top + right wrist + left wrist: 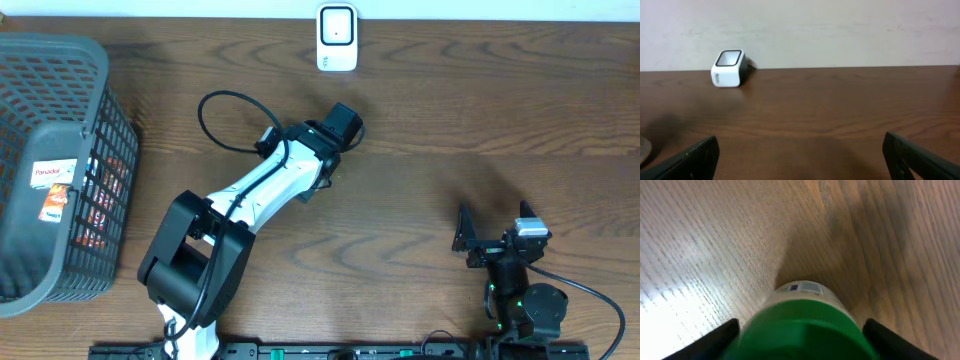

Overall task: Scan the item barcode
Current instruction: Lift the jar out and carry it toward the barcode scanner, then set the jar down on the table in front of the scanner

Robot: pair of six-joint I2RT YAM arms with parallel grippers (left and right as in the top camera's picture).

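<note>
Left wrist shows a green-capped white bottle (pixel 807 315) between fingers (pixel 722 337) of the left hand (pixel 801 340), grip uncertain.

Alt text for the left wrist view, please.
A green-capped white container fills the bottom centre, flanked closely by the left gripper's two dark fingers; whether they grip it cannot be told. A small blue-and-grey label shows on it, and behind lies the wood-grain table with glare at lower left.
</note>
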